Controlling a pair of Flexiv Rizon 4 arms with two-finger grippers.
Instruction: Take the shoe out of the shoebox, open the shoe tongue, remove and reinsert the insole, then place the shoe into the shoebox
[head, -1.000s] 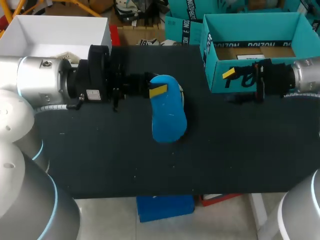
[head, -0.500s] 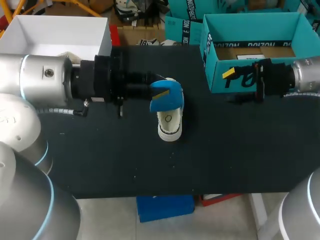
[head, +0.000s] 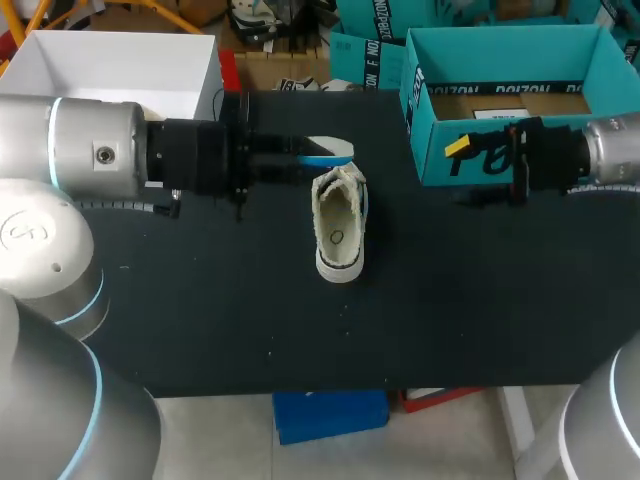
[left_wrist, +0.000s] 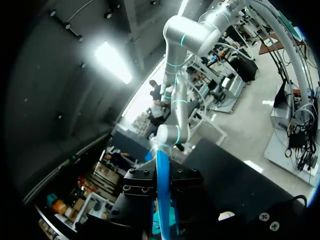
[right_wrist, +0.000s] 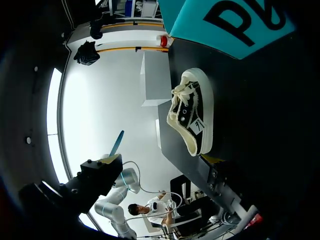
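Note:
A cream and black shoe (head: 338, 235) lies on the black table (head: 220, 320), its opening facing up; the right wrist view shows the shoe (right_wrist: 192, 120) from the side. My left gripper (head: 318, 153) is shut on a blue insole (head: 328, 152), held edge-on in the air high above the table. Seen from the left wrist, the insole (left_wrist: 162, 185) stands as a thin blue strip clamped in that gripper (left_wrist: 161, 200). My right gripper (head: 468, 160) hangs open and empty in front of the teal shoebox (head: 500, 45).
A white open box (head: 120, 60) stands at the table's back left, behind my left arm. The teal shoebox (right_wrist: 230, 20) takes up the back right corner. Bare black tabletop lies in front of the shoe.
My left gripper has turned the insole from flat over the shoe to edge-on, uncovering the shoe beneath. The right arm has not moved.

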